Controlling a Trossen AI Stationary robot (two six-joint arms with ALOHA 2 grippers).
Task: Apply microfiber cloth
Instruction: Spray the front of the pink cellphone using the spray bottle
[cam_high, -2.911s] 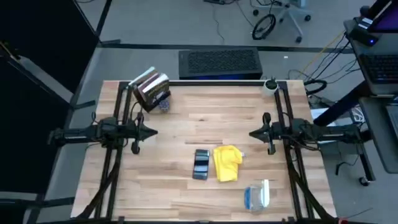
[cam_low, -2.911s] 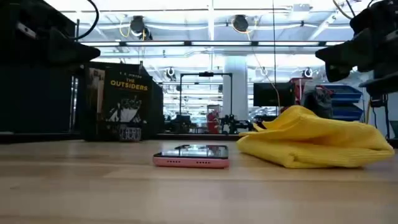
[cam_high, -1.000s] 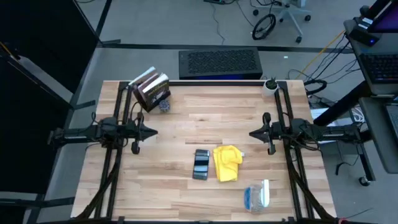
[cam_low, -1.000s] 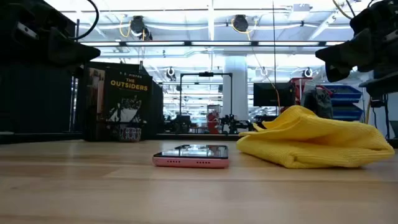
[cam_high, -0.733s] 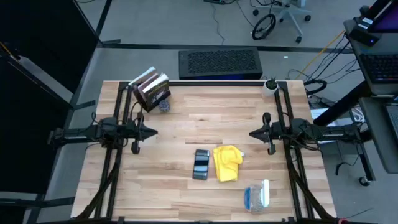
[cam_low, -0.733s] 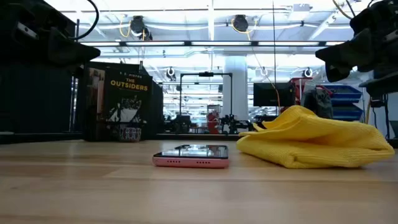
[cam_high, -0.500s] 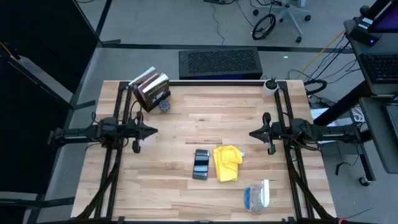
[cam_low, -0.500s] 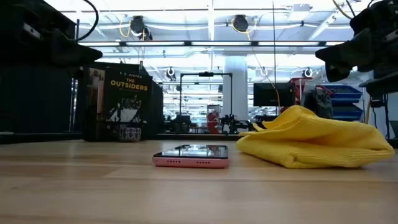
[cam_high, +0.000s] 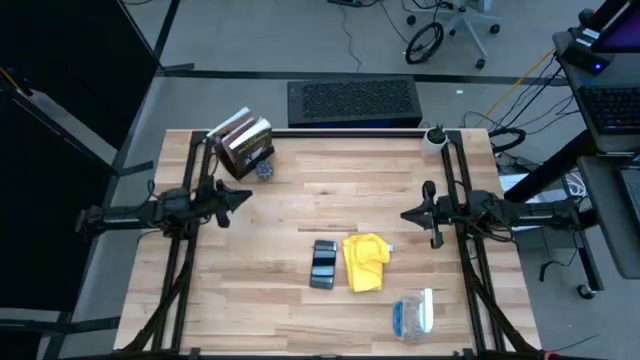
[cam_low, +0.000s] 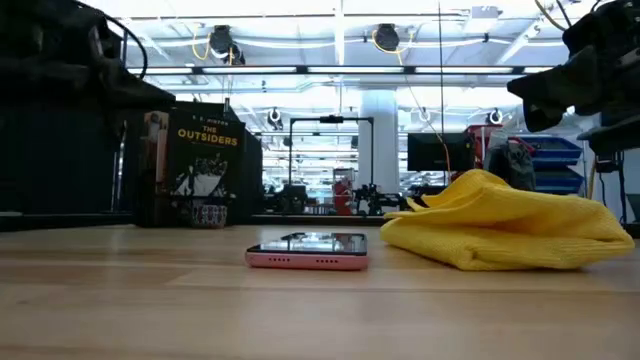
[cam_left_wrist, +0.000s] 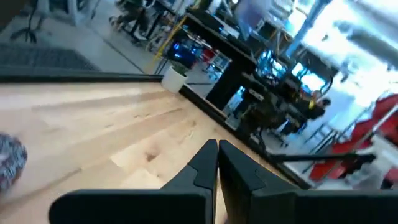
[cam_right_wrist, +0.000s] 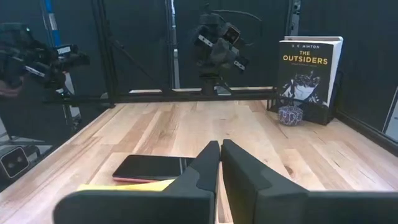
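Observation:
The yellow microfiber cloth (cam_high: 365, 262) lies crumpled on the wooden table, just right of a dark smartphone (cam_high: 323, 264) that lies flat with its screen up. In the low view the cloth (cam_low: 510, 235) stands in a heap higher than the phone (cam_low: 307, 252). My left gripper (cam_high: 243, 196) hovers shut over the table's left part, far from both. My right gripper (cam_high: 404, 214) hovers shut over the right part, beyond the cloth's far side. In the right wrist view its shut fingers (cam_right_wrist: 220, 149) point over the phone (cam_right_wrist: 152, 167) and a corner of the cloth (cam_right_wrist: 124, 185).
A book in a stand (cam_high: 245, 145) with a small patterned object before it sits at the far left. A clear spray bottle with blue liquid (cam_high: 413, 313) lies near the front right. A white cup (cam_high: 435, 137) stands at the far right corner. Bare wood lies between the arms.
My left gripper has swung a little toward the table's far edge, staying shut. The right arm, the cloth and the phone have kept still.

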